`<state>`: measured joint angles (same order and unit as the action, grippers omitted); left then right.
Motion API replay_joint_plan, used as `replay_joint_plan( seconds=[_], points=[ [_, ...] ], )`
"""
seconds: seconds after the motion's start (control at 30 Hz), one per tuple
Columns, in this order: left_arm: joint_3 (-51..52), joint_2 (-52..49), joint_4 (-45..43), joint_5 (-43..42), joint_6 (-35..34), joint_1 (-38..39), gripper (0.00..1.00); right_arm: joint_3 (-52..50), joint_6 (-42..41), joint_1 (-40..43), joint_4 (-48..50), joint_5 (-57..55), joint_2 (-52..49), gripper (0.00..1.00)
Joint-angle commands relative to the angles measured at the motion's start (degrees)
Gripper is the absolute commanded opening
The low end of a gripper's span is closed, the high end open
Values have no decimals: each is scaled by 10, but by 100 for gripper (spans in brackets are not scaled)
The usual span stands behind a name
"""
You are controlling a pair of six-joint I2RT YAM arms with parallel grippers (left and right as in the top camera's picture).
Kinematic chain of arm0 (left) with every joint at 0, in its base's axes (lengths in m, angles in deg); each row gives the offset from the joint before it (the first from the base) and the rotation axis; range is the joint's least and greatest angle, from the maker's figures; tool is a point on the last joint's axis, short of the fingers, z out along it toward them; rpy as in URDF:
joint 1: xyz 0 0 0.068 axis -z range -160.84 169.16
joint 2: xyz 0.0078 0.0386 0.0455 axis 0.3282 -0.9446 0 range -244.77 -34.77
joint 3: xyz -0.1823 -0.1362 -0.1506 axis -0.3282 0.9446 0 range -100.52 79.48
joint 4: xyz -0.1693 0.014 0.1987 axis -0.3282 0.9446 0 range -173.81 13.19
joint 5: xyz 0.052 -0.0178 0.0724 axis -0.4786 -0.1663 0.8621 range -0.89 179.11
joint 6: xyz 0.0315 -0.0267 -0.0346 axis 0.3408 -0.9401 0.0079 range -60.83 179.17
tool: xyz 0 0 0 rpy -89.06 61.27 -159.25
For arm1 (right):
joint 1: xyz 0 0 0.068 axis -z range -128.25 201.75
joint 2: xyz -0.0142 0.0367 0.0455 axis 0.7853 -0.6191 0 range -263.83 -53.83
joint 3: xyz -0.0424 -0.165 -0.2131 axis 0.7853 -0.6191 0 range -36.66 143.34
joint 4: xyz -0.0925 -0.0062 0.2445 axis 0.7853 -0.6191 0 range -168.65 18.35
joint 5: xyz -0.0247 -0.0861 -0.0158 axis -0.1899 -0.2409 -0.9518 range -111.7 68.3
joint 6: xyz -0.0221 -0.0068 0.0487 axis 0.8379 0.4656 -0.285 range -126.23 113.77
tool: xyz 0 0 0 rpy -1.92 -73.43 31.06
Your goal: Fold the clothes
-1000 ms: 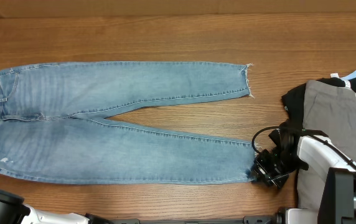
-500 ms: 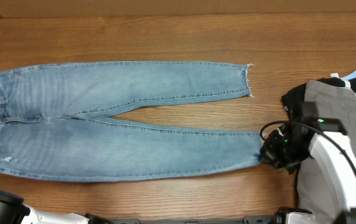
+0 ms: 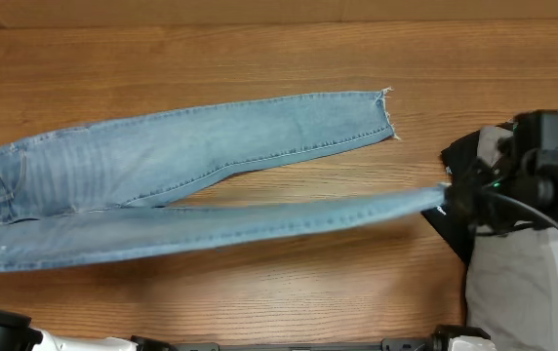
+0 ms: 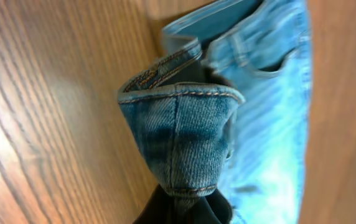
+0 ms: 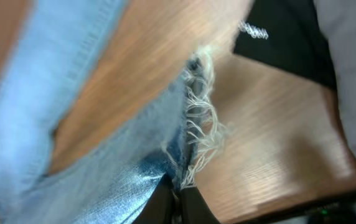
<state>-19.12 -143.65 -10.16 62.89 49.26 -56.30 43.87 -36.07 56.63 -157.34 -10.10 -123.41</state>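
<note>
One pair of jeans [image 3: 191, 146] lies lengthwise across the table [image 3: 259, 49], the far leg flat and the near leg raised and stretched taut. The right end effector [image 5: 177, 202] is clamped on that leg's frayed hem. The left end effector [image 4: 181, 210] pinches the waistband. At the table's right edge, just behind the right arm, sits a pile of other clothes [image 3: 458, 156], seemingly three pieces: black, grey and light blue.

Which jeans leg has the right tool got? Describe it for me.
On the wooden table the jeans lie with legs pointing right. The held leg is the lower one in view, stretched to the right tool. Unlike the far leg, its hem is pinched, not lying free.
</note>
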Motion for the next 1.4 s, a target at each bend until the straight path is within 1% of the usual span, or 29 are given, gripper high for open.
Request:
replay_joint_plan(
  seconds=[0.0, 0.1, 0.27, 0.4, 0.47, 0.57, 0.67, 0.8, 0.93, 1.1, 1.2, 1.37],
  points=[
    [-40, 36, -16, -27, -7, -13, 4, 80, 3, 6, -11, -60, 12, 4],
    [-57, 56, -17, -18, -36, -14, 4, 140, 3, 6, -32, -64, 12, 4],
    [-114, 64, -16, -19, -60, -14, 4, 220, 3, 6, -59, -80, -1, 4],
    [-165, 64, 14, -12, -62, -14, 4, 289, 3, 6, -96, -107, -23, 4],
    [-181, 65, 35, 13, -74, -14, 4, 319, 3, 6, -114, -107, -31, 4],
    [-190, 70, 51, 44, -82, -15, 4, 338, 16, 6, -113, -106, -33, 4],
    [-190, 71, 52, 44, -90, -14, 4, 343, 16, 6, -112, -106, -34, 4],
    [-184, 70, 49, 71, -90, -5, 4, 343, 16, 5, -106, -104, -63, 4],
    [-177, 61, 41, 135, -89, 36, 4, 343, 16, 5, -71, -85, -129, 4],
    [-177, 30, 36, 216, -79, 102, 4, 343, 16, 5, -3, -69, -214, 4],
    [-177, 9, 20, 281, -79, 149, 4, 343, 16, 5, 32, -60, -261, 4],
    [-177, -12, -17, 347, -78, 207, 6, 343, 13, 5, 70, -49, -330, 4]
  ],
)
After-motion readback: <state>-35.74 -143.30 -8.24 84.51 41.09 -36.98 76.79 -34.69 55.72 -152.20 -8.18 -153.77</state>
